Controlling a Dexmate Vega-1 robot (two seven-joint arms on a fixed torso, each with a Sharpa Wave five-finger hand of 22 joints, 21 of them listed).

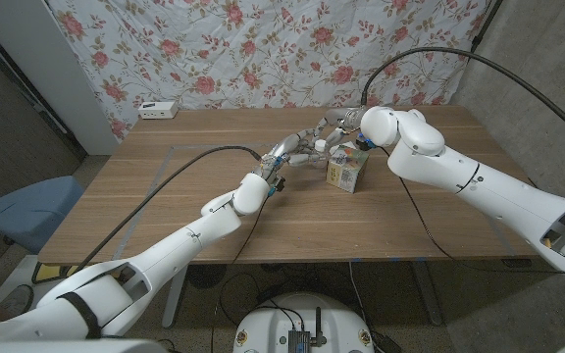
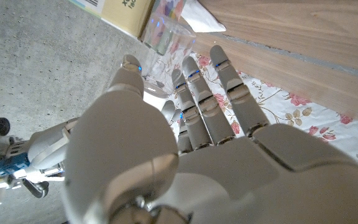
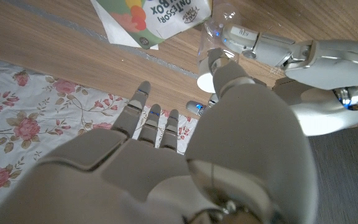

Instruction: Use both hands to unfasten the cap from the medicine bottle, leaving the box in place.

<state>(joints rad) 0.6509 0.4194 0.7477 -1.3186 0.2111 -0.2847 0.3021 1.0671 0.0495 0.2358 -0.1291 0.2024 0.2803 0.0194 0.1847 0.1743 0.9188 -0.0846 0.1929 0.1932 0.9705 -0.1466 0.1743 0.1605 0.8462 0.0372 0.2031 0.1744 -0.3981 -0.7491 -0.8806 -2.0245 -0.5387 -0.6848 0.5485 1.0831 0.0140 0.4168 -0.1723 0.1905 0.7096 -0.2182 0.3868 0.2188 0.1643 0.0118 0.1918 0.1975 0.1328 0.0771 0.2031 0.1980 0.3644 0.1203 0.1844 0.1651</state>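
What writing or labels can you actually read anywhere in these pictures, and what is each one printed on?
"BOX": large dark print on the box, right wrist view; the longer word beside it is turned and cannot be read surely.
Box, left wrist view: a few dark letters cut off at the picture's edge, unreadable.
Box, head view: print too small.
Medicine bottle: clear, no readable label.
White device on the table's far side: markings too small.

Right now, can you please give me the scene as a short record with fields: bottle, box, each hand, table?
bottle: clear medicine bottle, white cap, between the two hands
box: small printed box, beside the bottle on the table
left hand: left hand, fingers at the bottle; grip unclear
right hand: right hand, thumb at the bottle; grip unclear
table: wooden table
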